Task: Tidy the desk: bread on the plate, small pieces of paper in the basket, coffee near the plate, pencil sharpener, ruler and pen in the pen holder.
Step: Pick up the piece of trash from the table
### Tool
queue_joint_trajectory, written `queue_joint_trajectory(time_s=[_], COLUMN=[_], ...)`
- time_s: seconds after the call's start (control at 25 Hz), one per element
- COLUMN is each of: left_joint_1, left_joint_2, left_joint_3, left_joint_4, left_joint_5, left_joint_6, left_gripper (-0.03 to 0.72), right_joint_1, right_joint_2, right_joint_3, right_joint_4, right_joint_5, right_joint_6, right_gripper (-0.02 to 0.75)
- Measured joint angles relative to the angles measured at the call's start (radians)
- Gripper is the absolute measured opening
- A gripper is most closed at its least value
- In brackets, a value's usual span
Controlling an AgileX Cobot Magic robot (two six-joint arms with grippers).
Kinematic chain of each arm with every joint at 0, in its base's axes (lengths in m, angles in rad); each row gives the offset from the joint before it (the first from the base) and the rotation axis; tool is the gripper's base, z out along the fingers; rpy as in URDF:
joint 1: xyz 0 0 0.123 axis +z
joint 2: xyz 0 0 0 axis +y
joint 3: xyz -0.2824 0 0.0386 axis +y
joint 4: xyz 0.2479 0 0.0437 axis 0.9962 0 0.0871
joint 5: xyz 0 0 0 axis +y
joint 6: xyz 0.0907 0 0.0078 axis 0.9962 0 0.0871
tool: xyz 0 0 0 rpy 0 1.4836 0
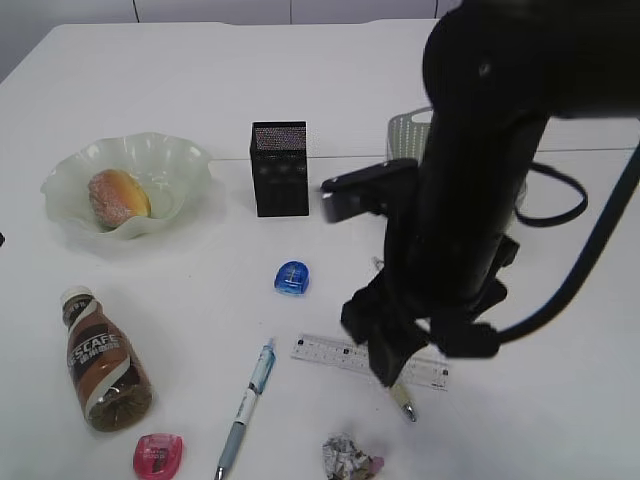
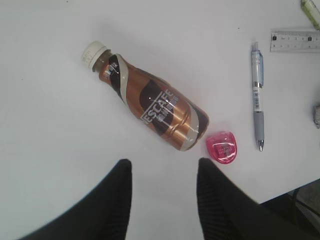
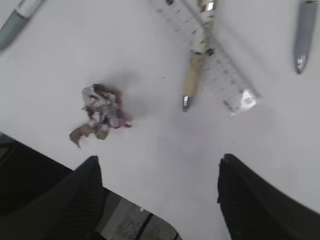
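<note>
Exterior: bread (image 1: 119, 195) on plate (image 1: 70, 215), far left; coffee (image 1: 103, 362) lies near left; holder (image 1: 279, 168) centre; right arm over ruler (image 1: 330, 352).
Left wrist: left gripper (image 2: 162, 172) open — empty, above coffee (image 2: 152, 104).
Right wrist: right gripper (image 3: 159, 172) open — paper wad (image 3: 99, 111) left of beige pen (image 3: 194, 75).

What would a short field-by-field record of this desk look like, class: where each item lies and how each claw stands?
bread: golden-brown oval bun already in the pale green ruffled glass plate
coffee: brown bottle with white cap lying on its side, away from the plate
pink sharpener: beside the bottle's base
blue sharpener: in front of the black mesh pen holder
clear plastic ruler: flat, a pale pen lying across it
blue-and-grey pen: flat on the desk
crumpled paper scrap: on the desk
left claw: open, empty
right claw: open, empty
</note>
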Motion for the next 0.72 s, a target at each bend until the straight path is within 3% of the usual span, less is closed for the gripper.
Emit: queue_joint_trajectory(time_s=[0.32, 0.72], left_joint_1=[0.0, 0.0], left_joint_2=[0.0, 0.0], left_joint_3=[0.0, 0.0], left_joint_4=[0.002, 0.002], left_joint_5=[0.0, 0.0], left_joint_6=[0.0, 0.0], left_gripper=[0.316, 0.316], right_joint_1=[0.192, 0.2], right_joint_2=[0.0, 0.11], right_joint_3=[0.112, 0.12], right_joint_4=[0.03, 0.03], right_joint_5=[-0.18, -0.221], right_joint_6=[0.035, 0.061], right_gripper=[0.527, 0.524])
